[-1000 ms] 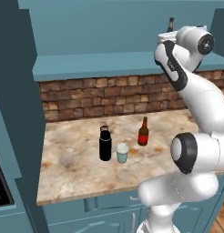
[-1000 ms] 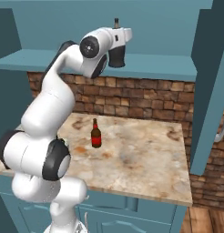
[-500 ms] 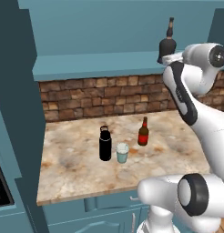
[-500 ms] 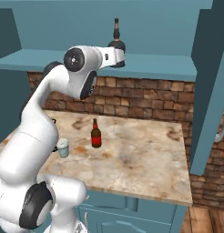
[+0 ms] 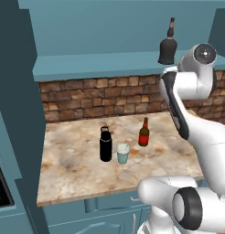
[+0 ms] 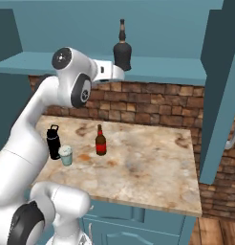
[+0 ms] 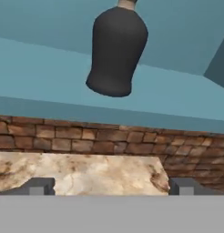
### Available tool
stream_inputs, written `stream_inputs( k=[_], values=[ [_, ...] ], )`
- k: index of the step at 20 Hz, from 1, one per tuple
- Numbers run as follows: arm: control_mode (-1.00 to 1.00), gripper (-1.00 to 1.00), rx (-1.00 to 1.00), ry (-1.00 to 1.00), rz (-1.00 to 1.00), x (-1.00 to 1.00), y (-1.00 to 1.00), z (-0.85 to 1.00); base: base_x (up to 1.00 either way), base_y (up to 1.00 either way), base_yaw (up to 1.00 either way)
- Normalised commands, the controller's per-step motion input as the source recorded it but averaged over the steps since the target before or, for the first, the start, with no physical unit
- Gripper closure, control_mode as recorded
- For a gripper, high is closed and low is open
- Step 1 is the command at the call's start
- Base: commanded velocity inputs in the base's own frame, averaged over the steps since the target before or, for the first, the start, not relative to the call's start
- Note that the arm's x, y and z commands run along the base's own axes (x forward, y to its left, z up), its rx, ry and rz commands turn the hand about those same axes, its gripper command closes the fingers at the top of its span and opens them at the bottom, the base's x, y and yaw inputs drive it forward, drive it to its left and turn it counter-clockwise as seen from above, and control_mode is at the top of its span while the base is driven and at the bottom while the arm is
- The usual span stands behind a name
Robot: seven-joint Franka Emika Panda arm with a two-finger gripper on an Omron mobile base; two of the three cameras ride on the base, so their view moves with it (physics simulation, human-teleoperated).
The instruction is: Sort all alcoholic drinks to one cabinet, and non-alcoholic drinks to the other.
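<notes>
The dark round-bellied bottle (image 5: 168, 47) (image 6: 122, 50) (image 7: 115, 50) stands upright on the teal floor board (image 5: 96, 64) (image 6: 176, 72) of the open wall cabinet. My gripper (image 7: 112, 186) is open, drawn back below and in front of that bottle, with nothing between its fingertips (image 7: 41, 185). Down on the marble counter (image 5: 77, 160) are the slim red-brown beer bottle (image 5: 144, 132) (image 6: 101, 141), the black flask (image 5: 105, 145) (image 6: 53, 142) and the pale cup (image 5: 123, 153) (image 6: 66, 155), the last two close together.
A brick backsplash (image 5: 96, 98) runs under the cabinet. An open teal cabinet door (image 6: 219, 86) hangs at the right and a teal side panel (image 5: 13, 114) stands at the left. Teal base units (image 6: 138, 225) sit below the counter edge.
The gripper carried the round-bellied bottle up to the cabinet, let go of it and drew back and down. The bottle now stands alone on the floor board.
</notes>
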Motion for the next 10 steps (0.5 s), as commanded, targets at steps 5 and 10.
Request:
stream_inputs(
  k=[5,10],
  values=[
    [-1.00,-1.00,0.01,0.40,-0.30,-0.01,0.58,-0.98,0.00,0.00,0.00],
    [-1.00,-1.00,0.17,0.34,-0.17,0.00,0.17,-0.99,0.00,0.00,0.00]
  ],
)
